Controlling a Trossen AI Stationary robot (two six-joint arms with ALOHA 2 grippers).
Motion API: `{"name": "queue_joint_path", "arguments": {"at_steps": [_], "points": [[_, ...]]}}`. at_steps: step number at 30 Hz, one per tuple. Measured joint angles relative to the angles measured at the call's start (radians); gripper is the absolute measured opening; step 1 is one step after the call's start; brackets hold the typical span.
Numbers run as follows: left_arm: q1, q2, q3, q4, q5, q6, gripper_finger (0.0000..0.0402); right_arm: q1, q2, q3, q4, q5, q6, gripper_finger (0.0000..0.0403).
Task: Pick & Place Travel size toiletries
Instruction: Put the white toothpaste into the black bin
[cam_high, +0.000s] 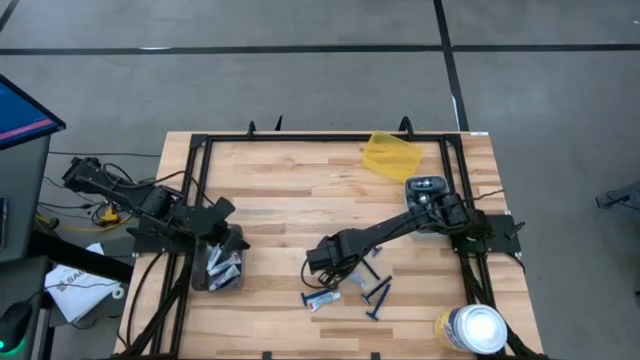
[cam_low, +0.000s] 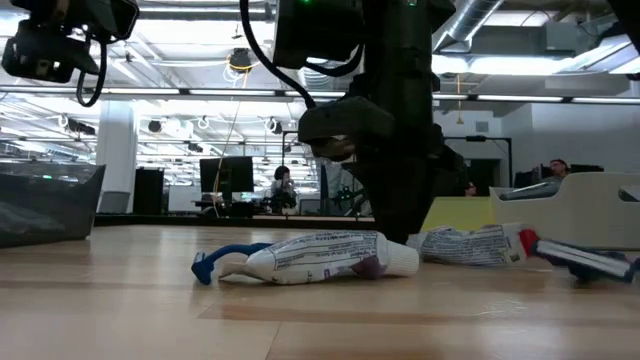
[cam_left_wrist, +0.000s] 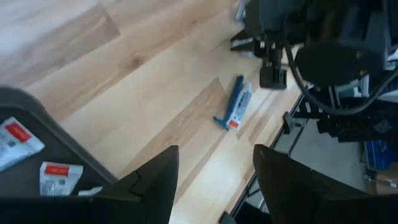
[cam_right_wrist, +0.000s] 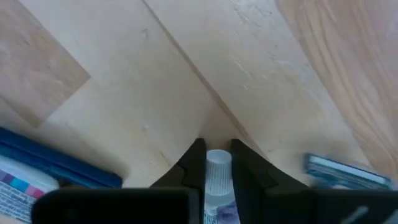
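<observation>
My right gripper (cam_high: 325, 264) points down near the table's middle and is shut on a small white-capped tube (cam_right_wrist: 217, 171). In the high view this tube's body sticks out to the right of the gripper. Beside it lie another white-and-blue tube (cam_high: 322, 299) and dark-blue razors (cam_high: 378, 292). In the low view that tube (cam_low: 320, 257) lies on its side in front of my right gripper (cam_low: 400, 232). My left gripper (cam_left_wrist: 217, 180) stands open above the dark bin (cam_high: 205, 280) at the table's left. The bin holds several tubes (cam_left_wrist: 59, 174). My right gripper pinches the tube at its white cap end (cam_right_wrist: 217, 163) between the two fingertips (cam_right_wrist: 194, 163). The fingers come from above, pointing down, one on each side of the cap. The tube's body runs back under the gripper. Whether it rests on the wood, I cannot tell.
A yellow pouch (cam_high: 390, 155) and a grey holder (cam_high: 427, 188) sit at the far right. A white-lidded round canister (cam_high: 470, 328) stands at the near right corner. Bare wood lies between the bin and the loose items. A black frame (cam_high: 200, 200) borders the table.
</observation>
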Motion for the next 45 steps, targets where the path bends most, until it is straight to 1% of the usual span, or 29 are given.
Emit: {"name": "queue_joint_path", "arguments": {"at_steps": [3,6,10,13,16,17,19,23,25,27,31,33,36,39,41,45], "points": [[0.000,0.000,0.000,0.003,-0.031,0.000,0.0204,-0.012,-0.032,-0.005,-0.022,0.046,-0.002,0.0038],[0.000,0.000,0.000,0.010,-0.055,0.004,0.0203,-0.026,-0.106,-0.002,-0.022,0.115,-0.005,0.0038],[0.000,0.000,0.000,0.065,-0.100,0.092,0.0207,-0.032,-0.226,-0.002,0.025,0.225,0.003,0.0038],[0.000,0.000,0.000,0.157,-0.179,0.188,0.0212,-0.023,-0.345,-0.001,0.124,0.362,-0.004,0.0038],[0.000,0.000,0.000,0.276,-0.259,0.299,0.0218,-0.013,-0.452,0.001,0.261,0.513,-0.074,0.0038],[0.000,0.000,0.000,0.320,-0.280,0.334,0.0220,-0.012,-0.483,0.001,0.308,0.551,-0.115,0.0038],[0.002,0.002,0.000,0.419,-0.316,0.388,0.0224,-0.008,-0.537,0.001,0.420,0.589,-0.192,0.0038],[0.023,0.029,0.000,0.699,-0.320,0.482,0.0232,-0.007,-0.610,0.002,0.640,0.599,-0.387,0.0038],[0.037,0.056,0.000,0.871,-0.293,0.523,0.0235,-0.005,-0.623,0.002,0.760,0.600,-0.489,0.0038],[0.052,0.086,0.000,0.999,-0.261,0.539,0.0236,-0.001,-0.624,0.002,0.874,0.602,-0.597,0.0038],[0.072,0.149,0.000,1.164,-0.207,0.539,0.0237,0.011,-0.616,0.002,1.067,0.599,-0.777,0.0038],[0.072,0.178,0.000,1.224,-0.201,0.530,0.0237,0.019,-0.613,0.002,1.121,0.598,-0.852,0.0038],[0.072,0.220,0.000,1.266,-0.194,0.531,0.0237,0.024,-0.597,0.003,1.190,0.582,-0.884,0.0038],[0.072,0.248,0.000,1.285,-0.182,0.548,0.0237,0.024,-0.595,0.000,1.200,0.540,-0.882,0.0038],[0.082,0.267,-0.001,1.291,-0.179,0.549,0.0237,0.017,-0.597,0.002,1.207,0.515,-0.847,0.0038],[0.113,0.298,-0.001,1.359,-0.137,0.570,0.0234,0.012,-0.595,0.002,1.203,0.469,-0.808,0.0038]]}}
